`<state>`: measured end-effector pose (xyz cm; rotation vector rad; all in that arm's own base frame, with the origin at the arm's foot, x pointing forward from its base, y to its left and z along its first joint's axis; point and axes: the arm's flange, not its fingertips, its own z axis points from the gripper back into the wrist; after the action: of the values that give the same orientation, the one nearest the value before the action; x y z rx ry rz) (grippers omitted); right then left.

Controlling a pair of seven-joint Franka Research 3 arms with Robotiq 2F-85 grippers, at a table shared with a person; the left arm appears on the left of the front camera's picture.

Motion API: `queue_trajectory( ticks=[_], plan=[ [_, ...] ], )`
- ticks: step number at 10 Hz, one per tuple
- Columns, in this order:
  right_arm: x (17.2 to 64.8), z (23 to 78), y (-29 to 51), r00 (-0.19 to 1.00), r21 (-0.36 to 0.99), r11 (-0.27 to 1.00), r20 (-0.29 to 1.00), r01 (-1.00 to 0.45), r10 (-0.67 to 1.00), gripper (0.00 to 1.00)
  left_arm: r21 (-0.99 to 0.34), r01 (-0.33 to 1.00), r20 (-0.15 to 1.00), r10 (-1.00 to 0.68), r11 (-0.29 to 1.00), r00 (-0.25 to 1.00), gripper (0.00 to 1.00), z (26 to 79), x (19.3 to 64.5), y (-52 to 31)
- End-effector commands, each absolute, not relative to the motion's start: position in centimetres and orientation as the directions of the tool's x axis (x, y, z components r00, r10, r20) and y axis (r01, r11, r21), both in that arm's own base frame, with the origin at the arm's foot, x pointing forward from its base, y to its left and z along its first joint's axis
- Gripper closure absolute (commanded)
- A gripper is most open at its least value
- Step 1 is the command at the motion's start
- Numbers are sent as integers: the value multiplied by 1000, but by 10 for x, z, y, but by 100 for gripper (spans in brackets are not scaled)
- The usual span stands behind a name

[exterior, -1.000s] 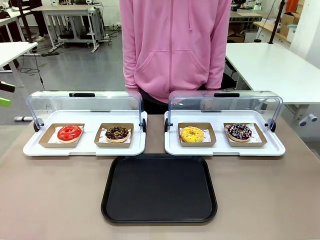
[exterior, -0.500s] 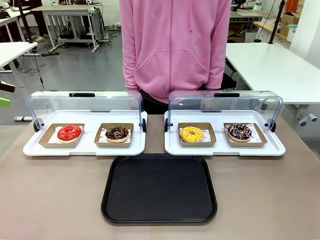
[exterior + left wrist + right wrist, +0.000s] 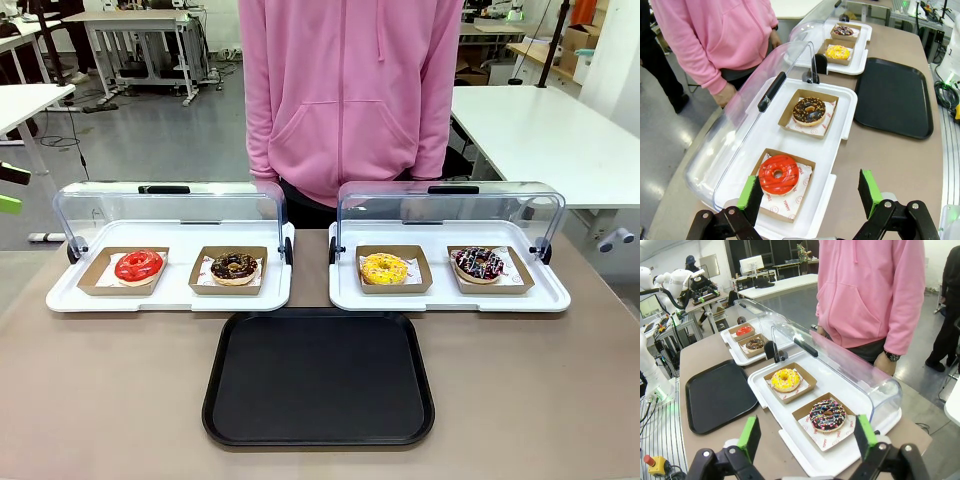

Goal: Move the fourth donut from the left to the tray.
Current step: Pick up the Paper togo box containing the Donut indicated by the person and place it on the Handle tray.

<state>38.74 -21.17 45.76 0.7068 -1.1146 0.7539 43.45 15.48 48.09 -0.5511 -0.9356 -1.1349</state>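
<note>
The fourth donut (image 3: 478, 264) is dark chocolate with white and pink sprinkles, in a brown cardboard holder at the right end of the right white display tray (image 3: 449, 298); it lies well ahead of and below my right gripper (image 3: 807, 436), whose jaws stand open and empty, as donut (image 3: 827, 415). The black tray (image 3: 319, 377) sits bare at the table's near middle, also tray (image 3: 720, 395) and tray (image 3: 895, 95). My left gripper (image 3: 810, 194) is open and empty off to the left of the left display tray. The fourth donut (image 3: 843, 30) is far off in the left wrist view.
Red (image 3: 138, 266), chocolate (image 3: 234, 267) and yellow (image 3: 384, 268) donuts sit in holders on the two white display trays, whose clear lids (image 3: 450, 208) are raised. A person in a pink hoodie (image 3: 350, 90) stands at the far edge, hands down behind the lids.
</note>
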Motion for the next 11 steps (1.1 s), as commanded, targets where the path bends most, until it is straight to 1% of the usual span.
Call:
queue_trajectory(
  ticks=[1,11],
  plan=[
    [388,461,-210,256,123,561,953,-819,164,0,71,932,845,-518,355,133,0,484,434,155],
    [388,461,-210,256,123,561,953,-819,164,0,71,932,845,-518,355,133,0,484,434,155]
  ],
)
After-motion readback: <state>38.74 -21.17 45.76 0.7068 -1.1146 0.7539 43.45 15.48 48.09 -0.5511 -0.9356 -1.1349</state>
